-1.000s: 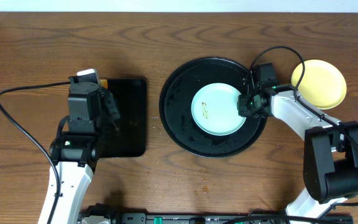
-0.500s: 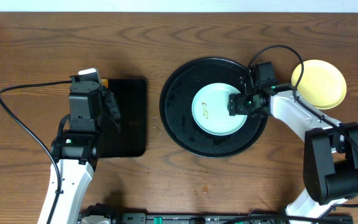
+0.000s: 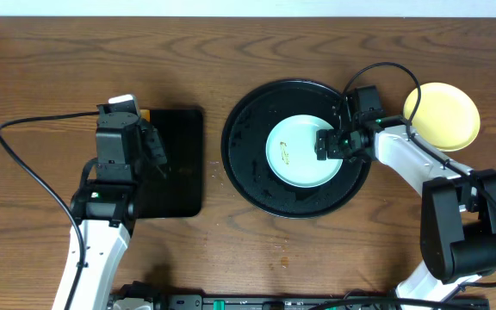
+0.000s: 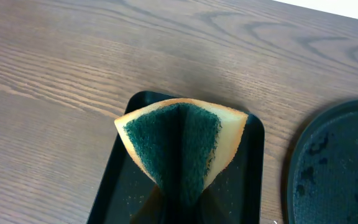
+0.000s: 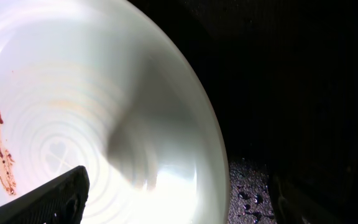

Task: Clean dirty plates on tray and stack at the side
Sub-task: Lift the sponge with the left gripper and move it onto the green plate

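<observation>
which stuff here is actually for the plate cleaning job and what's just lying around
For the job: blue plate, yellow plate, round tray, sponge.
Lying about: small rectangular tray.

No text, label, brand or number can be read in any view. The only mark is a faint raised motif [image 5: 57, 151], roughly heart-shaped, at the centre of the concentric rings on the plate [image 5: 98, 93] in the right wrist view. Whether it is a maker's sign cannot be told.
</observation>
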Available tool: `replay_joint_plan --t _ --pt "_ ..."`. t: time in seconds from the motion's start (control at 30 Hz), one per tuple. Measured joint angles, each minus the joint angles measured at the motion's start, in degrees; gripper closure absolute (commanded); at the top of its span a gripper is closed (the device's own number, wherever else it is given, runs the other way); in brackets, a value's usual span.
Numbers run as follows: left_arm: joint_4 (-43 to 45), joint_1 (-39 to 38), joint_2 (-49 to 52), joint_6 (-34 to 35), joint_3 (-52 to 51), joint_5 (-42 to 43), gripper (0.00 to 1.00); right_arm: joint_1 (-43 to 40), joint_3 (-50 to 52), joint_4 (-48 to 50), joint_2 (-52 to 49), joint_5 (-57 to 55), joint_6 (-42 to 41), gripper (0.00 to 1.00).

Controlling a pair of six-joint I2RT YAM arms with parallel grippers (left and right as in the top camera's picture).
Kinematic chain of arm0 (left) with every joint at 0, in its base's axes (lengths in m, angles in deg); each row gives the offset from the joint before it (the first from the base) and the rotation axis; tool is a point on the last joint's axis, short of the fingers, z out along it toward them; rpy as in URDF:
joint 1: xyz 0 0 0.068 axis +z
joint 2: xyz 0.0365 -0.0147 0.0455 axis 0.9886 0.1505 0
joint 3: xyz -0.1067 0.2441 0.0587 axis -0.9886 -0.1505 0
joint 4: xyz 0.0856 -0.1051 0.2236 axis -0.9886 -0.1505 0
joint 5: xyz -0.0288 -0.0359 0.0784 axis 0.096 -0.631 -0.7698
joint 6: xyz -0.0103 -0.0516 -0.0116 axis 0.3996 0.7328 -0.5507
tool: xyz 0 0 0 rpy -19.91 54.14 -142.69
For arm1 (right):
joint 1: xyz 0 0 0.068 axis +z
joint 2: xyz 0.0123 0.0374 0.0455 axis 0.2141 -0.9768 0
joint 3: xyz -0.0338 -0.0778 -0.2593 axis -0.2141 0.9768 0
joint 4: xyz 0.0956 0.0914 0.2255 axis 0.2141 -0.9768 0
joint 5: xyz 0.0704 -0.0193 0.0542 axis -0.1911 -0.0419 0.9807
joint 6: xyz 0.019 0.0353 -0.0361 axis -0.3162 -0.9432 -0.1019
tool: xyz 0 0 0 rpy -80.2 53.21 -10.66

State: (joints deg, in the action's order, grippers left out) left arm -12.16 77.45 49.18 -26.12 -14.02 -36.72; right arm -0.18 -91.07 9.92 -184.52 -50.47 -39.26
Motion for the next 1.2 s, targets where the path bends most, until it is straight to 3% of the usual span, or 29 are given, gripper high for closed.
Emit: replay_joint_plan --t 0.13,0.17,0.23,0.3,0.4,0.63,0.9,1.2 --pt "0.02 0.00 1.79 0.00 0.00 0.00 0.93 0.00 0.00 0.00 0.00 -0.07 0.04 0.15" --pt "0.02 0.00 2.36 0.00 0.00 0.00 0.92 0.00 0.00 -0.02 0.00 -0.24 0.11 0.29" --pt "-0.09 0.00 3.52 0.00 0.00 0.04 0.93 -0.02 0.07 -0.02 0.00 -1.03 0.22 0.75" --pt "-1.64 0.00 4.96 0.00 0.22 0.46 0.93 -0.07 0.28 0.00 -0.20 -1.99 0.02 0.97" --pt "-8.31 0.00 8.79 0.00 3.10 1.79 0.93 -0.07 0.44 0.22 -0.22 -2.60 -0.20 0.99" --pt "-21.51 0.00 21.64 -0.04 23.23 5.49 0.93 -0.07 0.39 0.63 -0.17 -2.60 -0.24 0.99" --pt "-18.32 -2.25 27.50 -0.07 28.35 18.23 0.93 -0.07 0.39 0.66 -0.17 -2.58 -0.24 0.99" --pt "-11.67 -16.94 33.77 -0.37 28.85 24.74 0.92 -0.07 0.39 0.66 -0.17 -2.58 -0.24 0.99"
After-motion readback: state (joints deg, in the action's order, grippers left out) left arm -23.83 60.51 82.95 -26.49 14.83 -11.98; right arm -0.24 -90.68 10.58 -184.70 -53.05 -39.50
